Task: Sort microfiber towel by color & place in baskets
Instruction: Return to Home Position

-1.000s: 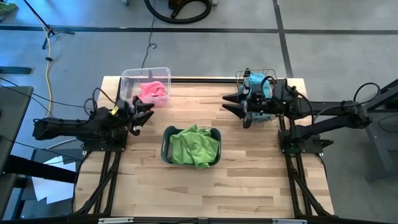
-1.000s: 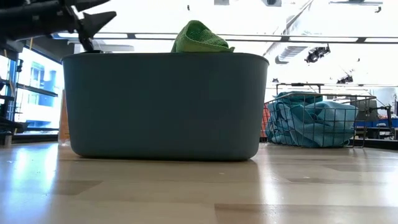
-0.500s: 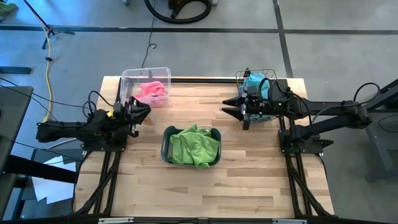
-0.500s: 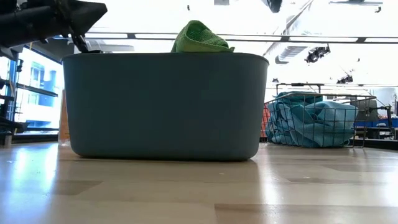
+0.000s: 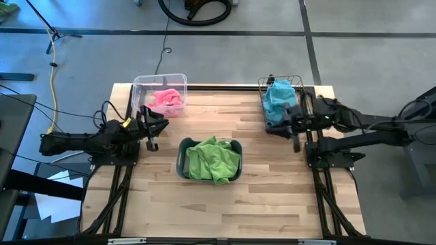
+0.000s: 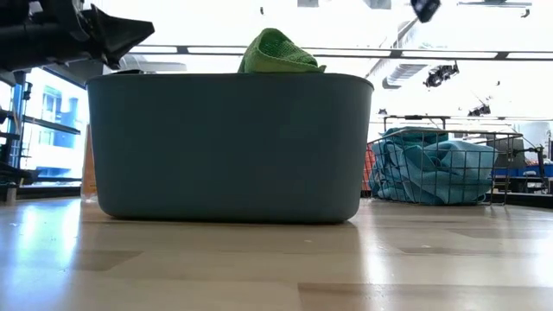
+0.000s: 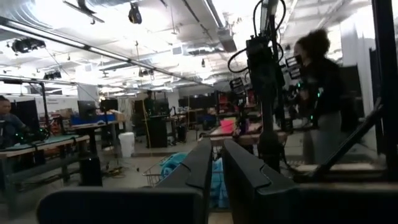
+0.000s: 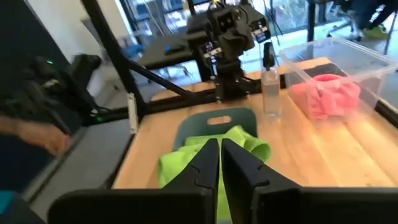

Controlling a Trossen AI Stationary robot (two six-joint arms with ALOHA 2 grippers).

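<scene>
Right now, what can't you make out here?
- Green towels: low view, mostly hidden by the grey-blue tub wall.
- Towel counts: high view, crumpled piles overlap.
- Right arm's fingers: low view, cut off by the top edge.
- Person: left wrist view, blurred.

Left arm [image 5: 75,141] and right arm [image 5: 368,124] are near-black and jointed; black cables loop along both; a small yellow mark sits by the left tool [image 5: 154,131]; its fingers [image 7: 200,169] are flat, dark.

Pink towel [image 5: 165,99]; green towel [image 5: 213,160]; blue towel [image 5: 277,97]
</scene>
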